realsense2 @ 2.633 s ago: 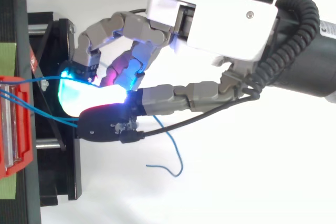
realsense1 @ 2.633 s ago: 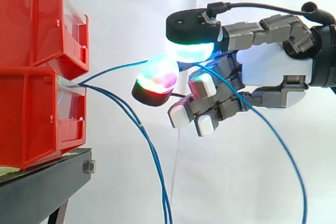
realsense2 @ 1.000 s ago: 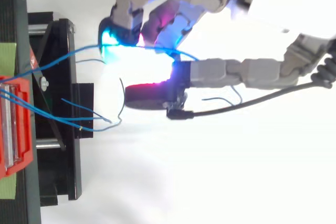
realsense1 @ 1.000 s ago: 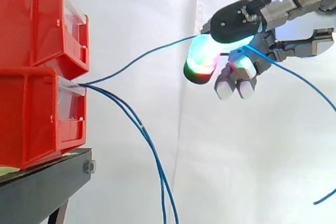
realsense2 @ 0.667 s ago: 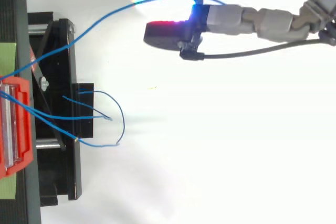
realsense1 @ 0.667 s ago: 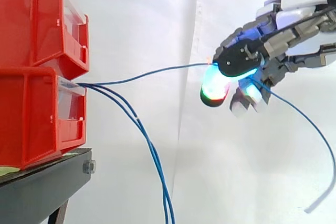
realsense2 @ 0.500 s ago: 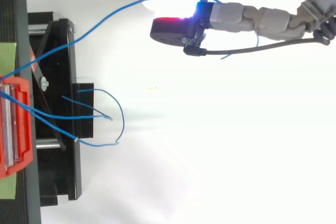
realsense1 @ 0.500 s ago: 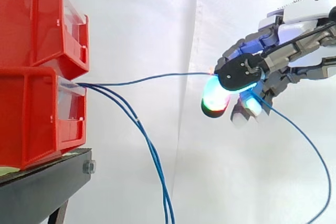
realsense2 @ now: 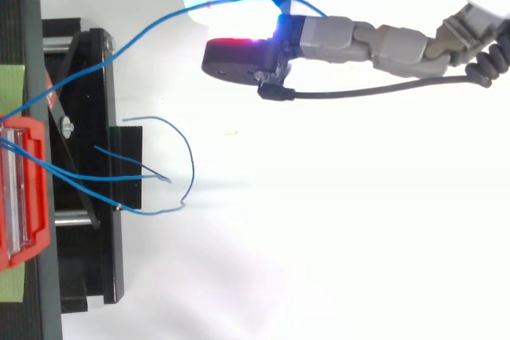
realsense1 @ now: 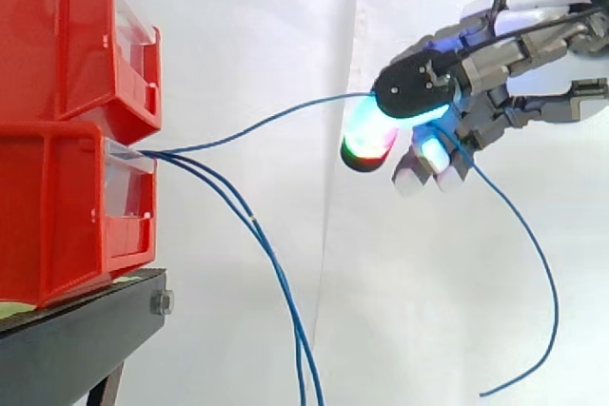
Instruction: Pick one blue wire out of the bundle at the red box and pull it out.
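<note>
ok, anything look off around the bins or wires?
Nothing damaged or spilled. The hand pinches one blue wire that runs slack to the lower red bin; the other blue wires droop from that bin, which suits the task.

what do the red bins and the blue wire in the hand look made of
Red bins: probably moulded plastic, smooth and slightly glossy, evenly coloured. Blue wire, pinched in the hand: thin and flexible, hanging in soft curves, so likely a plastic-looking blue sheath; its core is hidden.
</note>
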